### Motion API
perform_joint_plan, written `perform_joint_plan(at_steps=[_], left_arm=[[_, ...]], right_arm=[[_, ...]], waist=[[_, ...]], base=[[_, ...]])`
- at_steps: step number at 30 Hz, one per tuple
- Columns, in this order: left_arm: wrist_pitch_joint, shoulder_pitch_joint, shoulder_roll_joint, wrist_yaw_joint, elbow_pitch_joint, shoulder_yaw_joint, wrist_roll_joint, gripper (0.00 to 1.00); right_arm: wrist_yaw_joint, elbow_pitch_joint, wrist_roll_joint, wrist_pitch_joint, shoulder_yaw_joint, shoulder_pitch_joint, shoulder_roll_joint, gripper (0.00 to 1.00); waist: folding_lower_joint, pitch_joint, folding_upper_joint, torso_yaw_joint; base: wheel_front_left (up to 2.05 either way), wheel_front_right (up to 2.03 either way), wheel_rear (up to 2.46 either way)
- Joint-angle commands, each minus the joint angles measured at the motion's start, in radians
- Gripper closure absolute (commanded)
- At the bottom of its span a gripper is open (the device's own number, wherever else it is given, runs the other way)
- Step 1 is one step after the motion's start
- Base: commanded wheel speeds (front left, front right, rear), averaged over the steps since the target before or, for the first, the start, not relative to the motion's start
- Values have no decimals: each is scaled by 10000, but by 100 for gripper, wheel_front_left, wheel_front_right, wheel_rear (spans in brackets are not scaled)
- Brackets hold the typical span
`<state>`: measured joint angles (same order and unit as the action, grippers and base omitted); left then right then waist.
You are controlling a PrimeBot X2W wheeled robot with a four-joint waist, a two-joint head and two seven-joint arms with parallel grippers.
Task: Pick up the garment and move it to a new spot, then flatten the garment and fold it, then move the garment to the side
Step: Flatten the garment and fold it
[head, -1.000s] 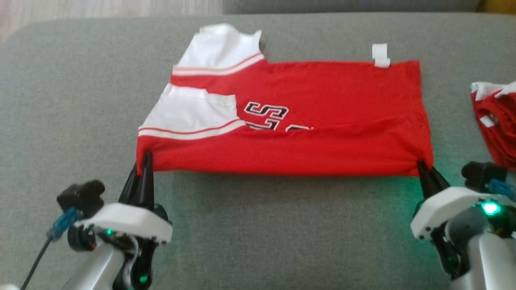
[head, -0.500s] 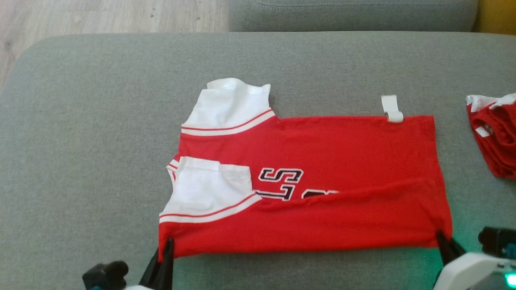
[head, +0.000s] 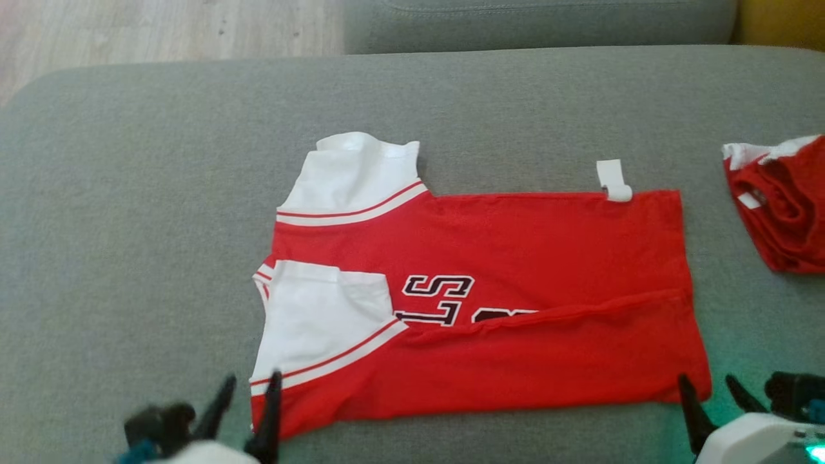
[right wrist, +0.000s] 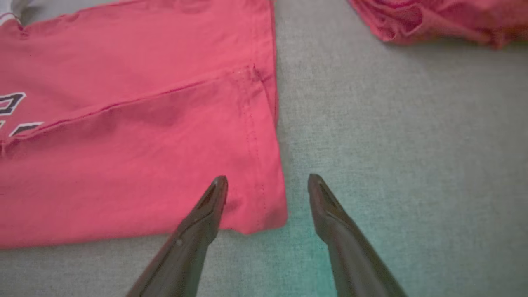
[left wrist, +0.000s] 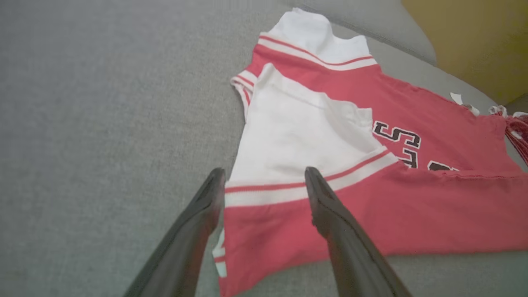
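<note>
Left gripper (head: 252, 379), lower left of the head view, is letting go of the garment (head: 528, 251) corner, its fingers spreading apart. Right gripper (head: 707, 381), lower right, is doing the same. The freed lower-left corner is slumping, hem no longer taut.

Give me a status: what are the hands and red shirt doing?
Left gripper open, right gripper open, at near corners of red jersey. Jersey flat on grey cushion, near edge folded over. Second red garment apart at right, not in the way.

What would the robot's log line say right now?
jersey: lying on gray cushion, near edge folded over | left end effector: open at its near-left corner | right end effector: open at near-right corner
</note>
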<state>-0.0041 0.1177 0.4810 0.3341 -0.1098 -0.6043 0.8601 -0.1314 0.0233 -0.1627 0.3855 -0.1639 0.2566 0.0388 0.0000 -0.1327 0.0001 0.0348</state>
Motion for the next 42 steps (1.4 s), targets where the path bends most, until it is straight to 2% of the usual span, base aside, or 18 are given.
perform_joint_plan(at_steps=[1,5,7,8,12,18,27,36,37,38,39,40,41,42], left_arm=[[106,-880,449,-49,-444,538,-181,0],[849,-2449,1204,-308,-732,757,-612,0],[1376,-3509,1483,-517,-762,903,-696,0],[1376,-3509,1483,-517,-762,903,-696,0],[2485,-5824,2006,-1054,-209,986,-1068,0],[3937,-8349,1884,-1885,1328,664,-1108,0],[5400,-9544,1919,-2684,3401,317,-699,0],[5596,-9602,2135,-2851,4024,236,-656,0],[5626,-9612,2134,-2855,4042,219,-653,16],[5654,-9618,2116,-2853,4057,213,-628,51],[5668,-9620,2088,-2855,4059,213,-593,66],[5668,-9625,2066,-2861,4053,216,-566,87],[5630,-9638,2058,-2876,4031,220,-564,100],[5556,-9658,2060,-2895,3998,227,-586,100]], right_arm=[[7,495,125,-205,156,-410,114,0],[7,865,318,-298,212,-935,114,0],[7,1076,445,-260,374,-1273,114,0],[7,1076,445,-260,374,-1273,114,0],[7,1272,639,-140,924,-2120,114,0],[7,1233,778,-88,1818,-3382,114,0],[7,853,714,-369,2659,-4729,114,0],[7,362,678,-725,2684,-5348,114,0],[7,334,682,-734,2675,-5406,114,0],[7,304,692,-743,2664,-5480,114,0],[7,271,713,-747,2658,-5567,114,0],[7,236,738,-739,2653,-5664,114,0],[7,192,775,-717,2636,-5777,114,0],[7,122,823,-666,2615,-5904,114,0]], waist=[[0,-15,-1,-95],[0,-150,-1,-246],[0,-316,-1,-356],[0,-316,-1,-356],[0,-769,-1,-753],[0,-1703,-1,-1515],[0,-2939,-1,-2477],[0,-3379,-1,-2730],[0,-3398,-1,-2722],[0,-3413,-1,-2705],[0,-3420,-1,-2684],[0,-3420,-1,-2659],[0,-3412,-1,-2622],[0,-3399,-1,-2581]], base=[[0,0,0],[0,0,0],[0,0,0],[0,0,0],[0,0,0],[0,0,0],[0,0,0],[0,0,0],[0,0,0],[0,0,0],[0,0,0],[0,0,0],[0,0,0],[0,0,0]])
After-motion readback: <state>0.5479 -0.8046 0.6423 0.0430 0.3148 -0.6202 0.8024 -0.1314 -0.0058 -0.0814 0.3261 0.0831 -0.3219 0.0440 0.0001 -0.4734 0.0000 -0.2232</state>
